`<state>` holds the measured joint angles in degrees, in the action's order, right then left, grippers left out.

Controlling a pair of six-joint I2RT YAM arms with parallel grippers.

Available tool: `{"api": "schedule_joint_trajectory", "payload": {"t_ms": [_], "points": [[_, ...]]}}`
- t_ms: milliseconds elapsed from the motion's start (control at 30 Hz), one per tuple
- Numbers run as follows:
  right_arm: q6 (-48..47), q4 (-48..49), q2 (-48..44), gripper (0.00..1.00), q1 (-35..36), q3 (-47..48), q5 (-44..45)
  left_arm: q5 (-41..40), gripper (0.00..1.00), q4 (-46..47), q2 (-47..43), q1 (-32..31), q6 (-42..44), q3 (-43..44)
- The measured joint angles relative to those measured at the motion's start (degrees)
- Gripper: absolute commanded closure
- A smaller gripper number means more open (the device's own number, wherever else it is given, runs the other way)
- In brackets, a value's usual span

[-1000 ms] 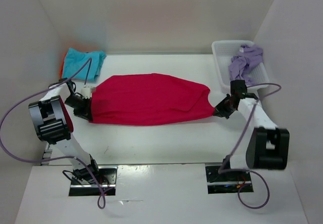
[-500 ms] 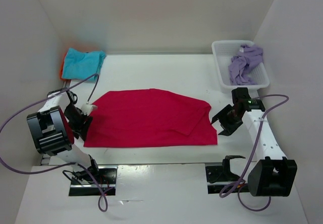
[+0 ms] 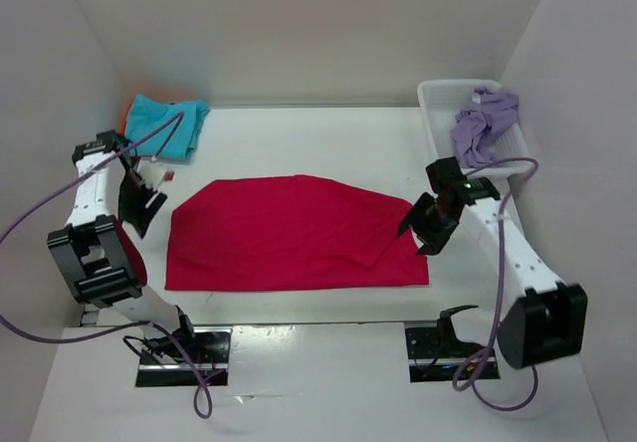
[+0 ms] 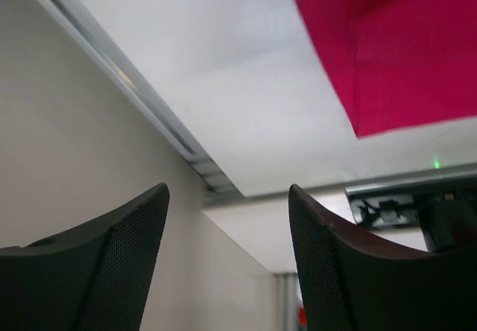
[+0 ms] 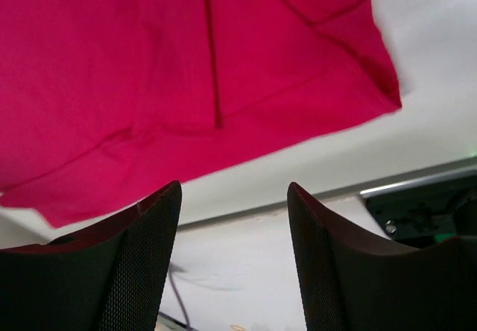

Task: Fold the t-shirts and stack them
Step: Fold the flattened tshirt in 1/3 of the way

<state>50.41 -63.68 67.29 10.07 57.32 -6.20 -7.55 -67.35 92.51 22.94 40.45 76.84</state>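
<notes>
The magenta-red t-shirt (image 3: 294, 233) lies spread flat in the middle of the table, one fold creased near its right end. My left gripper (image 3: 139, 208) hovers just off its left edge, open and empty; in the left wrist view the gripper (image 4: 229, 189) shows only a corner of the red cloth (image 4: 395, 48). My right gripper (image 3: 416, 231) hangs over the shirt's right edge, open and empty, with the red cloth (image 5: 186, 70) beyond the gripper (image 5: 234, 186). The turquoise t-shirt (image 3: 164, 123) sits at the back left on an orange one (image 3: 123, 128). The lavender t-shirt (image 3: 485, 123) is bunched in the basket.
The white mesh basket (image 3: 438, 99) stands at the back right against the wall. White walls close in the table on the left, back and right. A metal rail (image 4: 149, 100) runs along the left wall's foot. Both arm bases sit at the near edge.
Both grippers opened and let go of the red shirt, which dropped flat on the table. The left gripper pulled back and left; the right one rose beside the shirt's right edge.
</notes>
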Motion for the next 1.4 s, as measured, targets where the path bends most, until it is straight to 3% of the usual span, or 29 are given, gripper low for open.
{"api": "schedule_joint_trajectory", "payload": {"t_ms": [100,233,400,533,667,700,733,1033,1233,1400], "points": [[-2.21,2.93,7.74,0.36,0.85,0.02,1.66,3.87,0.19,0.42,0.61,-8.59,-0.28,8.15],[-4.26,5.77,12.63,0.37,-0.15,0.04,3.78,8.44,0.03,6.23,0.46,-29.24,-0.81,11.65],[-6.47,10.6,12.22,0.37,-13.09,0.07,2.05,11.5,0.01,18.71,0.63,-60.78,2.78,9.75],[-7.96,14.25,10.88,0.37,-25.57,-0.02,-0.83,15.34,0.01,24.26,5.03,-74.14,5.66,10.86],[-9.68,16.41,8.37,0.37,-33.18,-0.02,-3.1,18.56,0.13,29.94,15.39,-79.91,6.19,14.38],[-10.23,16.52,8.0,0.37,-33.75,-0.02,-3.39,19.39,0.31,31.12,17.81,-80.74,6.19,14.58],[-10.84,16.55,7.74,0.37,-33.97,0.0,-3.74,20.26,0.36,31.85,19.85,-81.55,6.36,14.58],[-14.45,17.16,6.6,0.37,-33.94,-3.56,-6.71,23.34,0.34,33.18,26.29,-82.73,7.61,14.58],[-15.67,17.38,6.43,0.37,-33.94,-3.61,-7.58,23.26,0.51,34.51,28.06,-82.75,7.58,15.3],[-16.06,17.4,6.43,0.37,-33.94,-3.61,-8.13,22.93,0.73,34.93,28.63,-82.73,7.39,15.32]]}}
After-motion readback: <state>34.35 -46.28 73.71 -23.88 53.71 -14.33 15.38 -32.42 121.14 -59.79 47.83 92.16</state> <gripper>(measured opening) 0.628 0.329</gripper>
